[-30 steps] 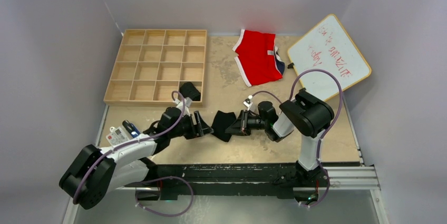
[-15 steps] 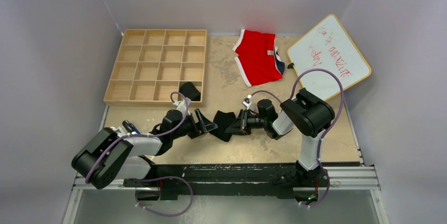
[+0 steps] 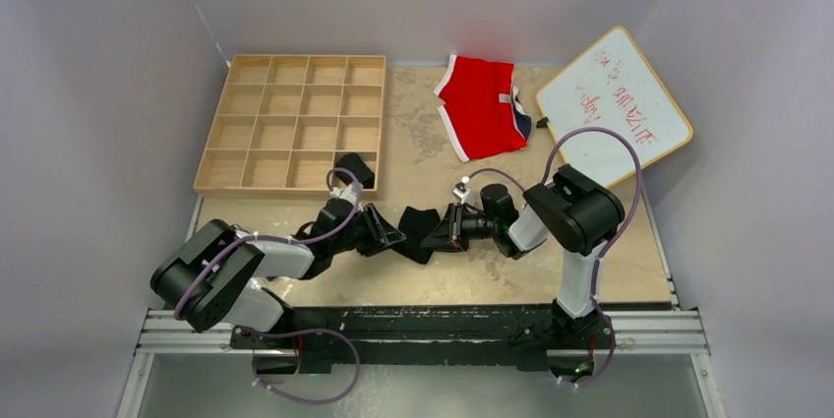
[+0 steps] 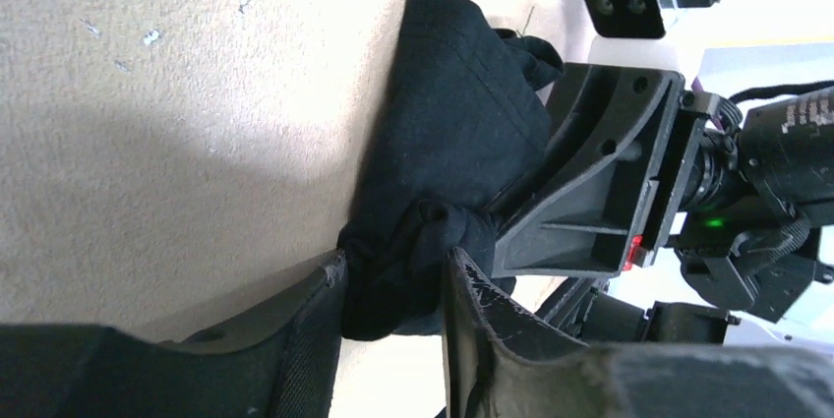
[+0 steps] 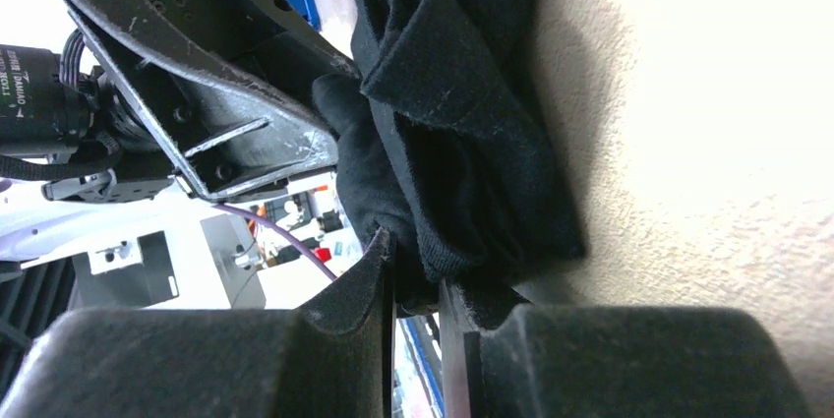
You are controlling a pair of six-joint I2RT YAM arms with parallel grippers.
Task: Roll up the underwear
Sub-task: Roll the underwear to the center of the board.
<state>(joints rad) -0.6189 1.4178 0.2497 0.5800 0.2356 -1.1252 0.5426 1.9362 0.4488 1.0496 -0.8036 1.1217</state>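
Underwear (image 3: 417, 231) lies bunched crosswise, left gripper (image 3: 390, 236) pinching its left end, right gripper (image 3: 445, 230) clamping the right end.

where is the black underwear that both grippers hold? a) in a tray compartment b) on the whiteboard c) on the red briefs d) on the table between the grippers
d: the left gripper and right gripper pinch the black underwear from opposite sides, and it lies on the table between them.
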